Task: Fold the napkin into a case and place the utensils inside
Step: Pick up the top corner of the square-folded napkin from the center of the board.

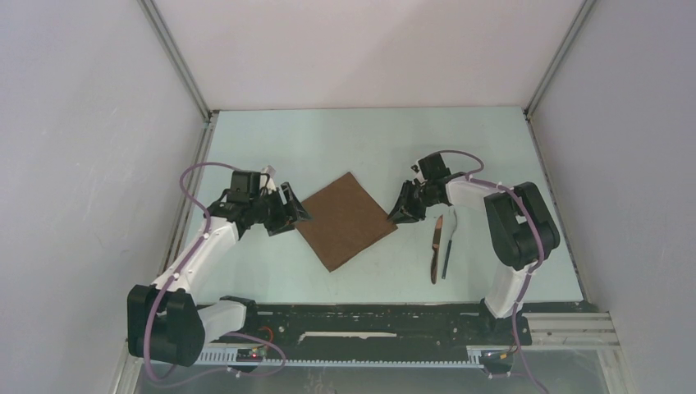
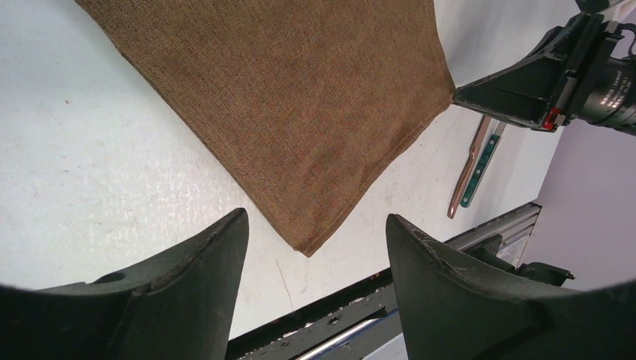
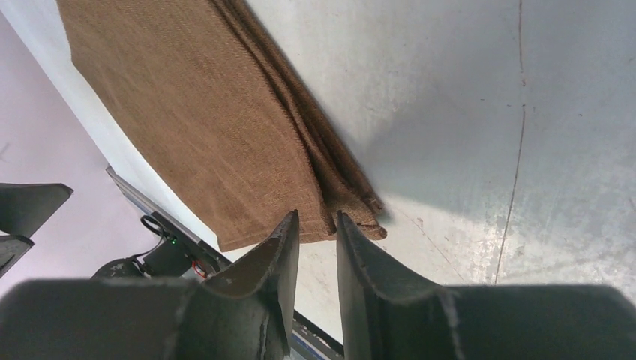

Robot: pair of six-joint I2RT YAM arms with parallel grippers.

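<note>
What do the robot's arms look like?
The left arm and right arm both have white links, chunky black joints and a thin purple cable looping alongside. The left gripper and right gripper are black, with two wedge-shaped fingers each. The right one carries a small red mark.

**Clearance around the brown rectangular fabric napkin [image 1: 345,220]**
The far part of the pale table [image 1: 369,135] gives open passage up to the white back wall [image 1: 369,49]. The left end effector [image 1: 297,212], jaws wide apart, occupies the napkin's left corner. The right end effector [image 1: 394,216] occupies its right corner. Two slender utensils [image 1: 441,246] lie just right of the napkin and narrow the near-right approach.
</note>
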